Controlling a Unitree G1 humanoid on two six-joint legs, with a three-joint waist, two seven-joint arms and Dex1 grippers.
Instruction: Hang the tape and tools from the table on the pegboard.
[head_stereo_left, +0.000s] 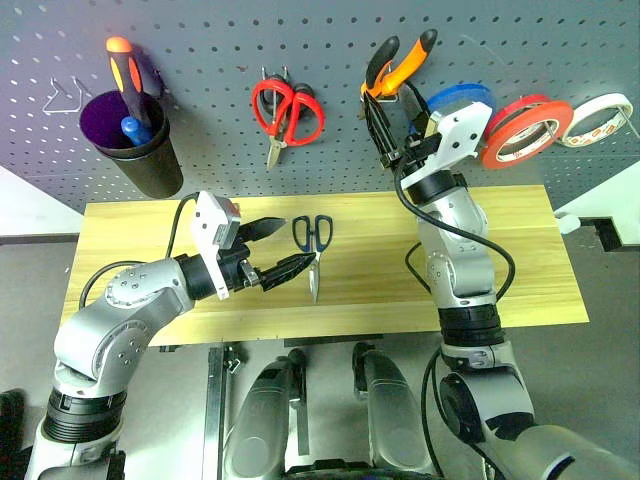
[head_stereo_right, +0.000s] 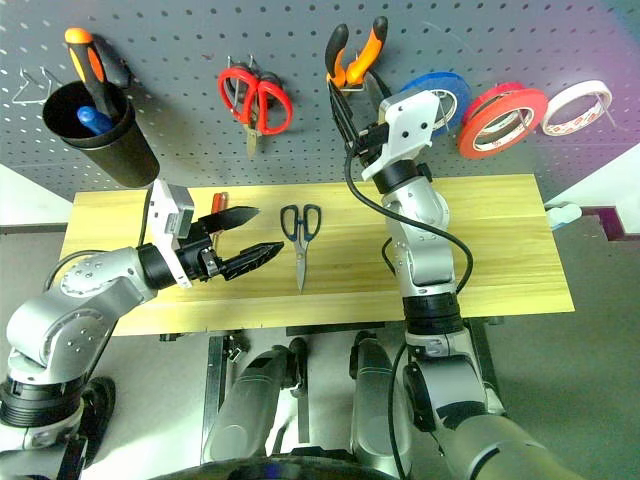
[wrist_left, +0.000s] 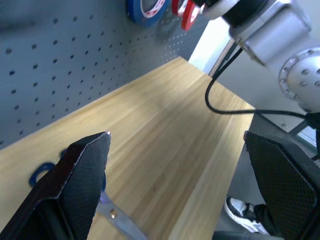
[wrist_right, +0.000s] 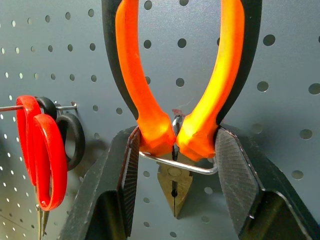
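My right gripper (wrist_right: 175, 150) is shut on the orange-and-black pliers (head_stereo_left: 400, 62), just above their pivot. It holds them against the pegboard (head_stereo_left: 330, 40) with the handles up, and a wire hook (wrist_right: 170, 162) passes between the handles. The dark-handled scissors (head_stereo_left: 313, 240) lie on the table (head_stereo_left: 520, 250), blades toward me. My left gripper (head_stereo_left: 300, 240) hovers open just left of them. A red-handled screwdriver (head_stereo_right: 220, 203) lies on the table behind that gripper. The red tape (head_stereo_left: 525, 128) hangs on the pegboard to the right.
Also on the pegboard hang red-handled scissors (head_stereo_left: 287, 112), a blue roll (head_stereo_left: 460, 100), a whitish roll (head_stereo_left: 598, 118) and a black cup (head_stereo_left: 135, 140) holding an orange-and-black screwdriver (head_stereo_left: 125, 65). A bare wire hook (head_stereo_left: 62, 95) is at the far left.
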